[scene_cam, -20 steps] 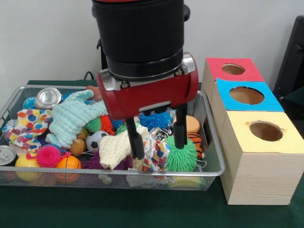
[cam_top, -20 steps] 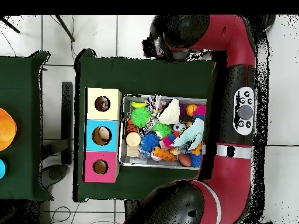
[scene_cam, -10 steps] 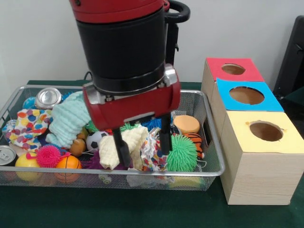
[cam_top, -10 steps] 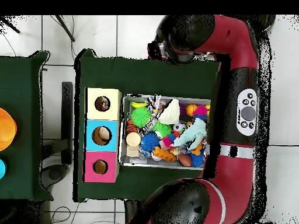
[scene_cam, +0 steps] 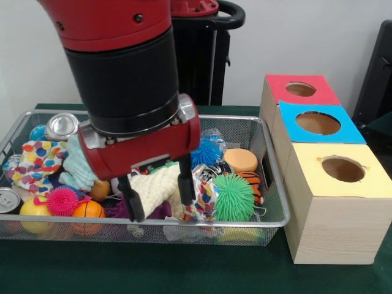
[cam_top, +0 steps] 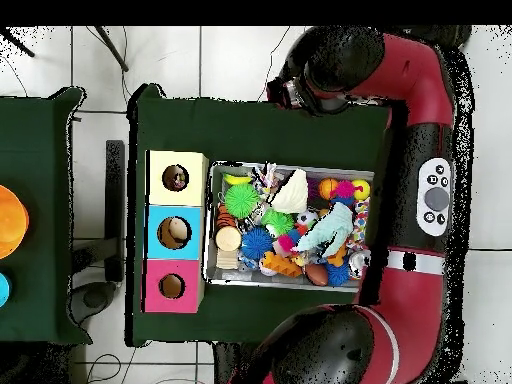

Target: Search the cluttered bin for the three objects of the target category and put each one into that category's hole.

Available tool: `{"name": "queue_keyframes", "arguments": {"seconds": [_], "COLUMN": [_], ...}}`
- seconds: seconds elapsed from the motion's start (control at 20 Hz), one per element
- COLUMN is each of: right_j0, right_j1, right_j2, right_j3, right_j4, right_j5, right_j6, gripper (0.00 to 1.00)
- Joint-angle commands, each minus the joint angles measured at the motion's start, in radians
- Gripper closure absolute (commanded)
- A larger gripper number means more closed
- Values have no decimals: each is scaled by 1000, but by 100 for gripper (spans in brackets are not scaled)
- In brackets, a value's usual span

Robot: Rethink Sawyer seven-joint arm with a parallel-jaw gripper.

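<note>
The gripper (scene_cam: 156, 195) hangs high in front of the wire bin (scene_cam: 269, 222), on the camera's side, its two black fingers (scene_cam: 185, 185) spread apart with nothing clamped between them. Beyond and below the fingers lies a cream waffle cloth (scene_cam: 154, 190), a long fold that slopes from upper right down to lower left in the front view, where the open jaws only seem to straddle it across its short side. Which category is wanted cannot be told from the scene, but my guess is cloth: besides the cream one there is a mint green cloth (scene_cam: 78, 168) behind the arm's red wrist and a polka-dot cloth (scene_cam: 38, 160) well off toward the bin's far end from the boxes.

Beside the cream cloth, on the side toward the boxes, sits a patterned crumpled wrapper or cloth (hard to say which) (scene_cam: 204, 195), touching it, and then a green spiky ball (scene_cam: 233, 197). A grasp at the cloth could catch that neighbour as well.

The three boxes with holes stand just outside the bin: yellow (scene_cam: 343, 169) nearest the camera, blue (scene_cam: 318, 124) in the middle, red (scene_cam: 301, 89) farthest. In the overhead view the gripper itself is only partly hidden under the arm.
</note>
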Motion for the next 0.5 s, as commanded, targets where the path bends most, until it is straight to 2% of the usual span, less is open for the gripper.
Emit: {"name": "queue_keyframes", "arguments": {"seconds": [0.05,0.5], "right_j0": [-33,-71], "right_j1": [-24,-124], "right_j2": [-21,-30], "right_j3": [199,412], "right_j4": [5,40], "right_j5": [-80,-141], "right_j6": [-275,-173], "gripper": [0,0]}}
